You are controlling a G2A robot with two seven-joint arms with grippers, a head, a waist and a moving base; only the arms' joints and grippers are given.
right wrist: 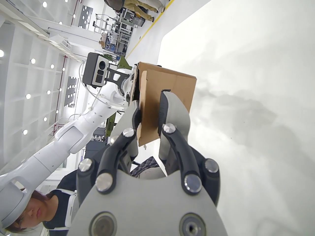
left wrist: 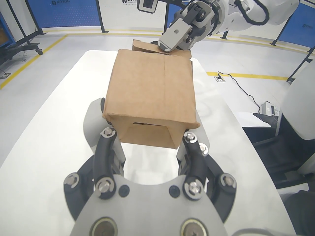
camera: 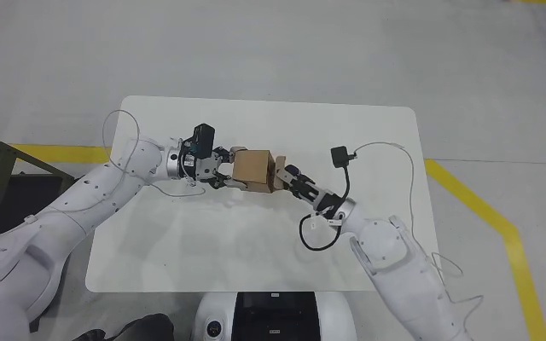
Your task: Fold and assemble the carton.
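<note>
Low in the middle of the left wrist view, the left pincer (left wrist: pixel 147 121) has its fingers spread wide and pressed against both sides of the near end of the brown carton (left wrist: pixel 150 89). In the top view the carton sits at the centre of the frame, over the middle of the white bench (camera: pixel 256 247). At the carton's far end, upper middle of the left wrist view, the right pincer (left wrist: pixel 169 44) is closing on a cardboard flap (right wrist: pixel 147 121), one finger to each side.
</note>
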